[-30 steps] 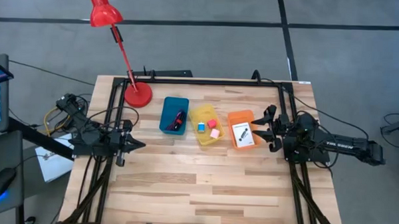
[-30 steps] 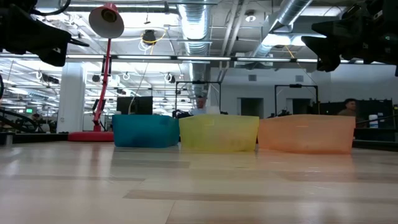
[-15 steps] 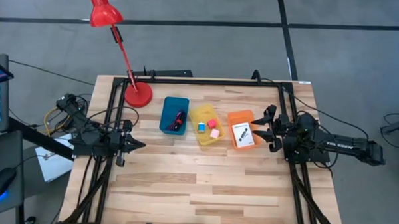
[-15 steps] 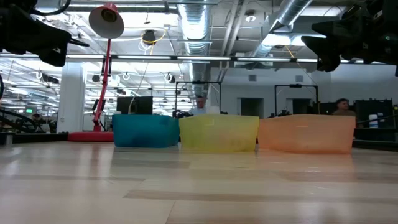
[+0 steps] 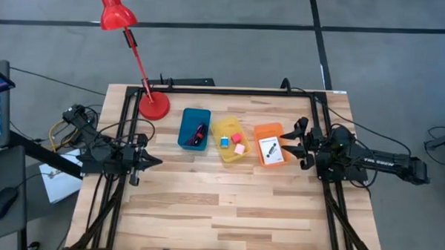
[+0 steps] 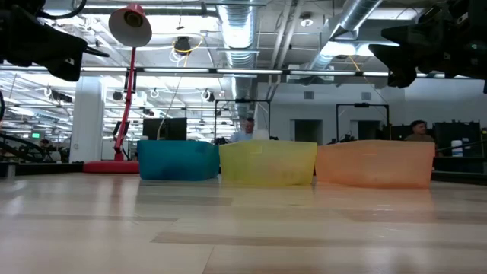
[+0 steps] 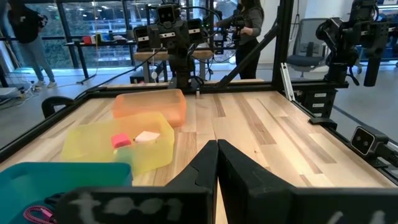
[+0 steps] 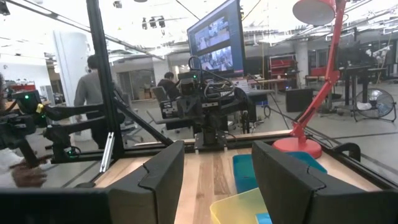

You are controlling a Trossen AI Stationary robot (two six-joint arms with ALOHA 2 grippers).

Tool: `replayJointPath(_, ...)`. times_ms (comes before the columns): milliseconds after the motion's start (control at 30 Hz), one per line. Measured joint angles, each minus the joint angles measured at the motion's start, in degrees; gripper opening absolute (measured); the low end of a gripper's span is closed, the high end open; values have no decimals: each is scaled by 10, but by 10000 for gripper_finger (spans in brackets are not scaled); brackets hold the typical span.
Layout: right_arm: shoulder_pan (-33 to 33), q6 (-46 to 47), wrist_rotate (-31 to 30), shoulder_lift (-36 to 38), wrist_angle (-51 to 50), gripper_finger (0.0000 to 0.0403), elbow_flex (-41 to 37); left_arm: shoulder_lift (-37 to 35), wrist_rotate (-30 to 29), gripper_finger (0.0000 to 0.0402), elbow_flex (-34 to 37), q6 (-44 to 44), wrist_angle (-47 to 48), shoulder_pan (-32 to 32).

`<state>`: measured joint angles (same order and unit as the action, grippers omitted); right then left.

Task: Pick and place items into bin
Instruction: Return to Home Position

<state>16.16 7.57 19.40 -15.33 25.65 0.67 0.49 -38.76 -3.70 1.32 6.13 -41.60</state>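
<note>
Along the tabletop's [image 5: 220, 206] left edge, left hand [image 5: 155, 162] aloft, fingers pressed together, holding nothing; right hand [image 5: 290, 143] aloft just beside the orange bin [image 5: 268, 129], fingers partly open, empty; white card [image 5: 270, 148] lies in that bin; pink block [image 5: 239, 148], red block [image 5: 236, 138] and light-blue block [image 5: 225, 141] in the yellow bin [image 5: 224, 125]; dark red cord [image 5: 200, 132] in the blue bin [image 5: 185, 127].

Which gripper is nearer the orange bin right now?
Right. The right gripper sits just beside the orange bin, open; the left gripper is far off, past the blue bin.
</note>
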Motion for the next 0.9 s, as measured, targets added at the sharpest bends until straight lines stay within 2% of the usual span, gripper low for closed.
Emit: replayJointPath(900, 0, 0, 0, 0, 0, 182, 0, 0, 0, 0, 0, -13, 0, 0)
